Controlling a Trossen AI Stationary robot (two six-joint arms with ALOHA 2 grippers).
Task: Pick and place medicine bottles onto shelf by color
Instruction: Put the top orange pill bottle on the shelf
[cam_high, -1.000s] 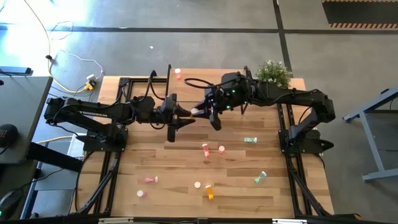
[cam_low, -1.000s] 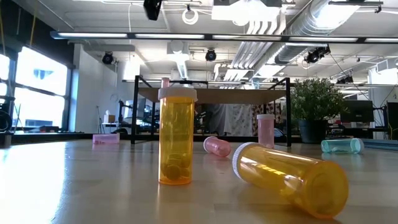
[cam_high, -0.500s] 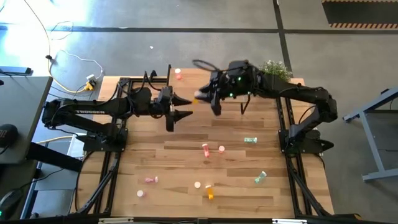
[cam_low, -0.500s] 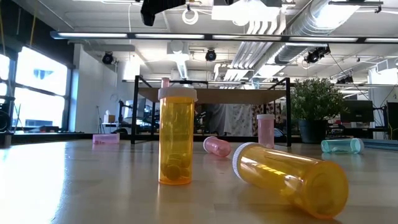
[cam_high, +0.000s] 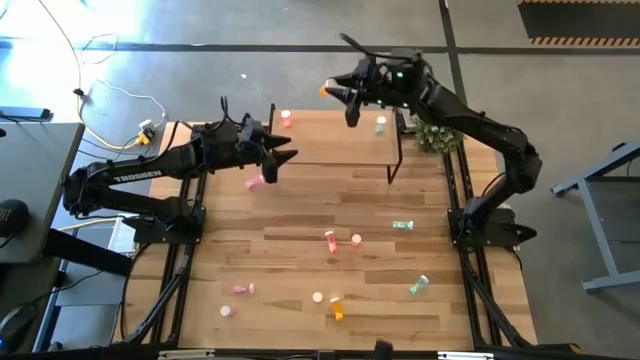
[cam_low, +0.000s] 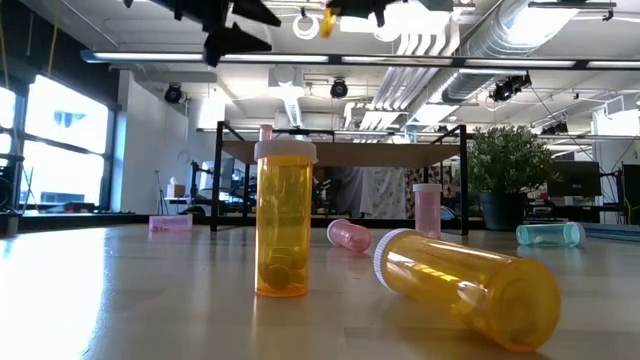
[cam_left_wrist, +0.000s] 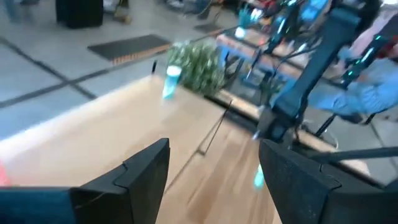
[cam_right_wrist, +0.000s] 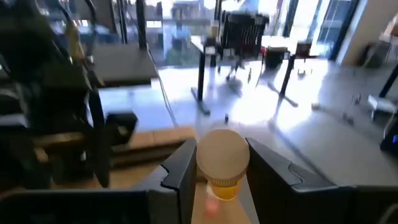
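1. Fingers: the left gripper (cam_high: 284, 160) has its two dark fingers (cam_left_wrist: 134, 177) spread wide with nothing between them, seen plainly in the left wrist view. The right gripper (cam_high: 340, 98) has its fingers (cam_right_wrist: 179, 171) pinching an orange medicine bottle (cam_right_wrist: 222, 165) at the sides, light cap toward the wrist camera.
2. Left gripper position: raised over the table's left half, near the left end of the shelf (cam_high: 340, 150). A pink bottle (cam_high: 254, 183) shows just below and left of it in the high view; cannot tell whether that bottle lies on the table or is in the air.
3. Right gripper position: raised over the far edge of the shelf, near its middle. The held orange bottle (cam_high: 326, 90) shows as an orange spot at the gripper's tip, clear of the board.
4. On the shelf: a pink bottle (cam_high: 286, 118) stands near the far left corner; a pale teal bottle (cam_high: 380, 125) stands toward the far right, beside the potted plant (cam_high: 436, 135).
5. On the wooden table (cam_high: 230, 250), high view: a teal bottle (cam_high: 402, 225) lies right of centre; a second teal bottle (cam_high: 418, 285) lies nearer the front right; two pink bottles (cam_high: 356, 240) sit close together mid-table.
6. Front of table: a pink bottle (cam_high: 243, 289) lies at left, another pink one (cam_high: 226, 311) stands near it; a small capped bottle (cam_high: 317, 297) and an orange bottle (cam_high: 337, 310) sit near front centre.
7. Low view: one orange bottle (cam_low: 282, 220) stands upright, a second orange bottle (cam_low: 468, 285) lies on its side close to the camera.
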